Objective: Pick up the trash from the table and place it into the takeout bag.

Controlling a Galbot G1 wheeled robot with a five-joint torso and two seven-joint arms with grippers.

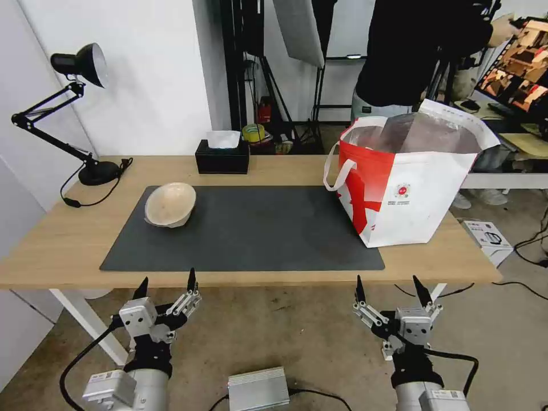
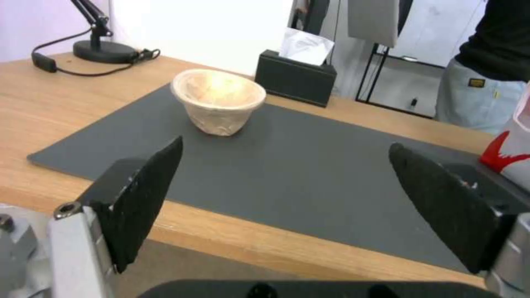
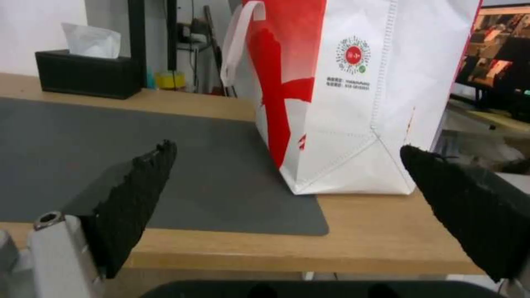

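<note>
Left gripper (image 1: pixel 165 284) hung above table-top height, just short of the near edge, in front of the mat's near-left corner, fingers spread wide, nothing between them, touching nothing. In the left wrist view the two black textured pads (image 2: pixel 145 198) stood far apart with only mat and table seen through the gap. Right gripper (image 1: pixel 391 287) was likewise above table-top height, just short of the near edge, in front of the mat's near-right corner, fingers wide apart and empty; the right wrist view showed its pads (image 3: pixel 132 198) well apart, framing the bag's lower corner, no contact.

Beige pulp bowl (image 1: pixel 170 204) sat on the dark grey mat (image 1: pixel 251 228) near its far-left corner, tilted in the head view with its opening turned toward the left edge; the left wrist view showed it resting on its base, mouth up. Well apart from both grippers.

Red-and-white takeout bag (image 1: pixel 405 182) stood upright at the right end of the light-wood table (image 1: pixel 63 240), its base partly on the mat's right edge, partly on bare wood. Mouth was open, silver lining visible, white loop handle hanging on its left side. Contents could not be made out.

Black tissue box (image 1: pixel 222 155) stood at the far edge behind the mat. Black desk lamp (image 1: pixel 85 114) stood at the far-left corner.
</note>
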